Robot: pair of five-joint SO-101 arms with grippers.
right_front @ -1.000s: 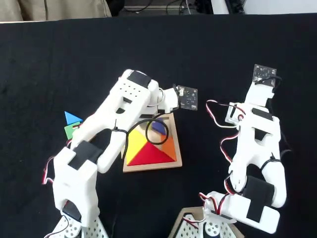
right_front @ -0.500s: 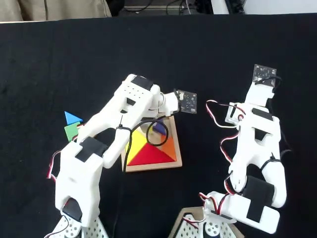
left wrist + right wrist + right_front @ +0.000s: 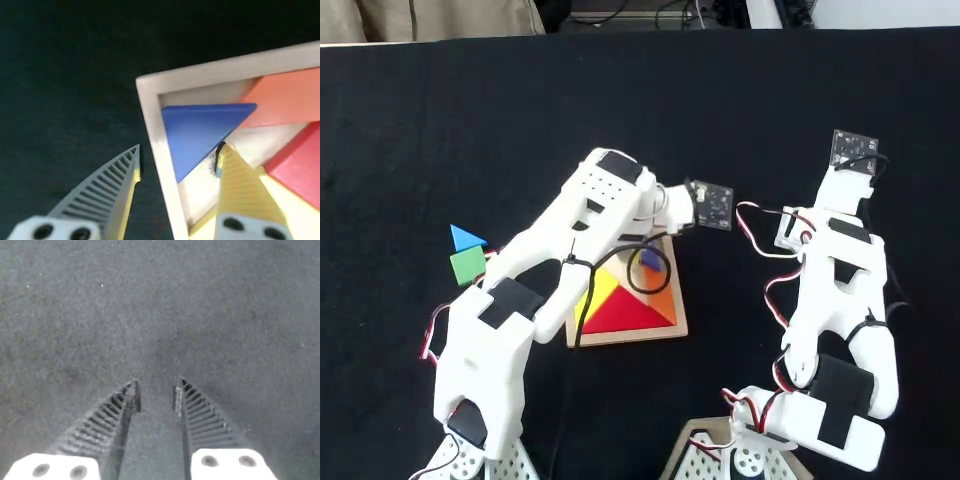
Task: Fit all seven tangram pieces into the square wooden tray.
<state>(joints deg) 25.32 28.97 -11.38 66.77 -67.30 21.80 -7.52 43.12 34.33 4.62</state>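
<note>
Left gripper point(image 3: 178, 152) sat over the far corner of the tray point(image 3: 150, 115). Its jaws were released and straddled the tray wall, one outside over the black surface point(image 3: 820, 90), the other inside, right at the edge of the dark blue triangle point(image 3: 195, 130). Nothing was gripped.

That triangle lay in the tray corner but looked slightly askew to me, with bare wood showing between it, the orange piece point(image 3: 285, 97) and the red piece point(image 3: 300, 160). The yellow piece point(image 3: 595, 292) was also in the tray. The arm covered part of the tray from above, so I couldn't tell what else was seated.

My read: the step in hand was seating the dark blue triangle.
- I'd nudge with the inner jaw only, pushing it flat toward the corner walls.
- Keep the outer jaw off the rim, since a closing squeeze there could drag or tip the whole tray.
- Push slowly. The neighbouring pieces looked loose enough to shift.
- Lift straight up before swinging away.

The light blue triangle point(image 3: 466, 237) and green square point(image 3: 467, 265) waited on the surface, well apart from the tray on the left arm's side. Those were next.

Right gripper point(image 3: 155, 392) hung over bare surface, jaws slightly parted and empty.
</note>
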